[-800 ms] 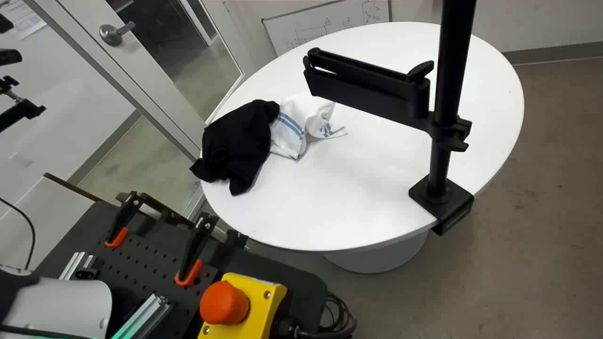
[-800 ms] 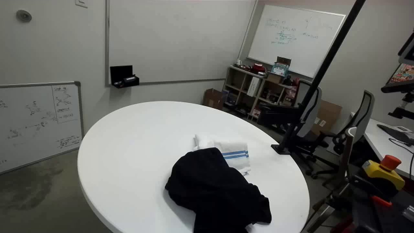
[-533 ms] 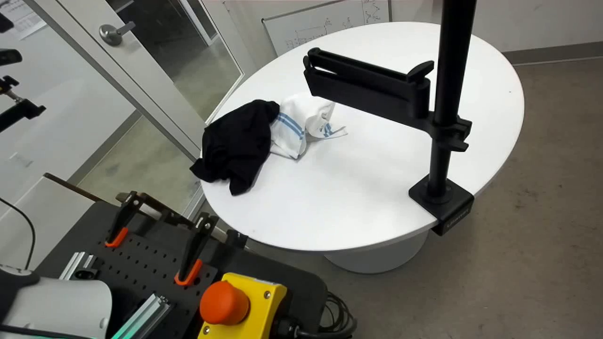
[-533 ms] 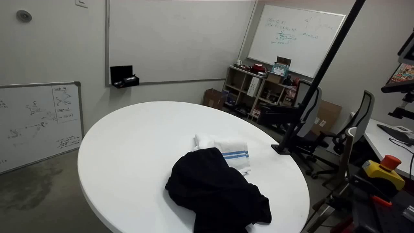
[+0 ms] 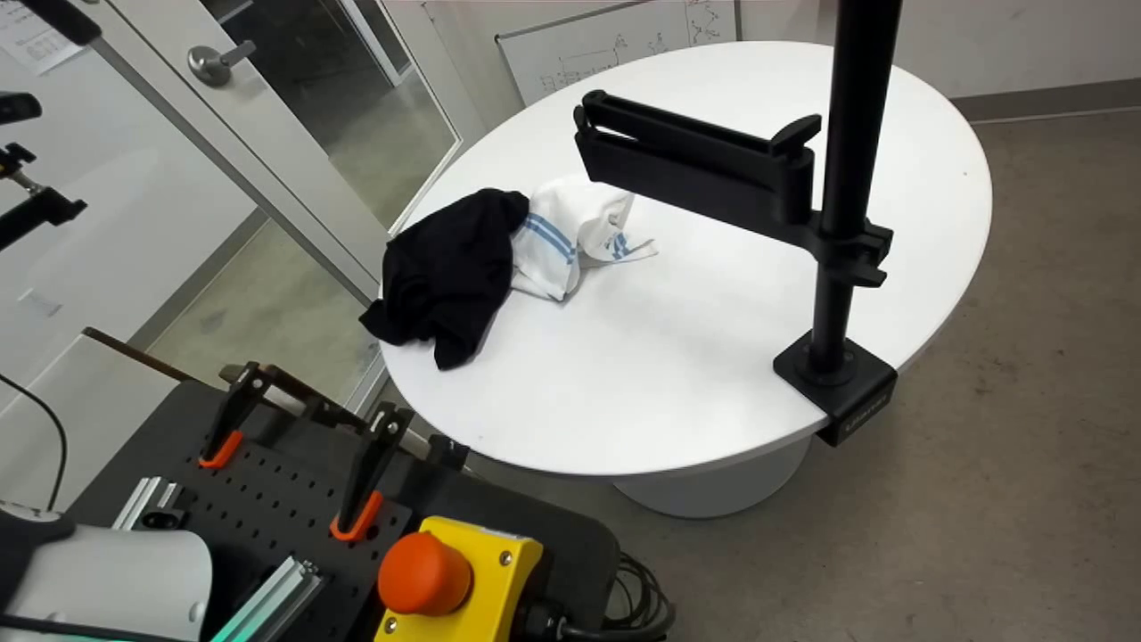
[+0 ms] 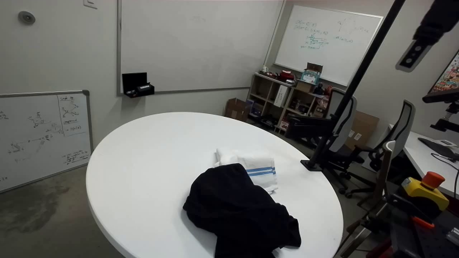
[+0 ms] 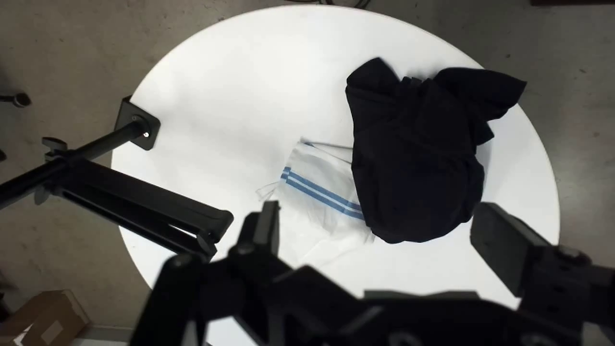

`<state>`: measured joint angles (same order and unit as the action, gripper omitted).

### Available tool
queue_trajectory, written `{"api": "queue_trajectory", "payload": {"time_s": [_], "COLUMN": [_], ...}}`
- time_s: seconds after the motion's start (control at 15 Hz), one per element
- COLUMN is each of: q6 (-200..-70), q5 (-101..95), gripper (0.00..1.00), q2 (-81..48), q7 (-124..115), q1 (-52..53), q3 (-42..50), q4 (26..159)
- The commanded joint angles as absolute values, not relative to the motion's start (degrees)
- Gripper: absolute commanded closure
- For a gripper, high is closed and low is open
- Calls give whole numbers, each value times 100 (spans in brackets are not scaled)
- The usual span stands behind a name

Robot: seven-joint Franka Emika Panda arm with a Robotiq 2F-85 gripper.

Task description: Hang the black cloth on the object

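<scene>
The black cloth [image 5: 450,272] lies crumpled on the white round table [image 5: 642,392], partly over a white cloth. It also shows in an exterior view [image 6: 240,211] and in the wrist view [image 7: 418,158]. The object is a black folded arm [image 5: 695,165] on a black pole [image 5: 842,178] clamped to the table edge. The arm also shows in the wrist view [image 7: 144,206]. My gripper [image 7: 377,211] is open and empty, above the table, with the black cloth beyond and between its fingers. Only a part of my gripper [image 6: 412,57] shows at the upper right of an exterior view.
A white cloth with blue stripes [image 5: 570,236] lies beside and partly under the black cloth. A yellow box with a red button [image 5: 463,571] and orange-tipped clamps [image 5: 361,481] sit on the black robot cart. Chairs [image 6: 391,132] stand beyond the table.
A dark part of the arm or gripper has come into sight at the upper edge of both exterior views. The cloths, the pole and its arm have not moved.
</scene>
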<state>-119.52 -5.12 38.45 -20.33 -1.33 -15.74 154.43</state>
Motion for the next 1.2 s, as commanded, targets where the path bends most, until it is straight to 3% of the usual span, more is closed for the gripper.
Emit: {"api": "queue_trajectory", "payload": {"time_s": [0.0,0.47,1.13], "q6": [-12448,-12553,-12368], "q5": [-883,-1086,-1139], "gripper": [0,0,0], "q2": [2587,239,-2699], "q7": [-2072,-2040,-2967], "q1": [-349,-874,536], "q3": [-1463,-1614,-346], "q4": [15043,13827,11349]}}
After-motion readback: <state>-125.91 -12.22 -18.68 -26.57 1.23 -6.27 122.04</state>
